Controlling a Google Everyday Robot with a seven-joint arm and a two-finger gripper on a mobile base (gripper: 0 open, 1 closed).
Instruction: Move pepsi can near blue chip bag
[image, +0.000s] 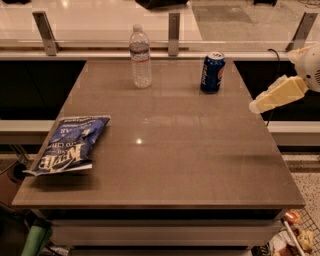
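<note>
The pepsi can (212, 73) stands upright at the back right of the brown table (165, 150). The blue chip bag (68, 145) lies flat at the table's left edge, far from the can. My gripper (256, 106) comes in from the right edge of the view, its pale tip above the table's right edge, to the right of and nearer than the can, not touching it. It holds nothing.
A clear plastic water bottle (140, 58) stands upright at the back, left of the can. A rail with metal posts (173, 27) runs behind the table. Clutter sits on the floor at the lower left and lower right corners.
</note>
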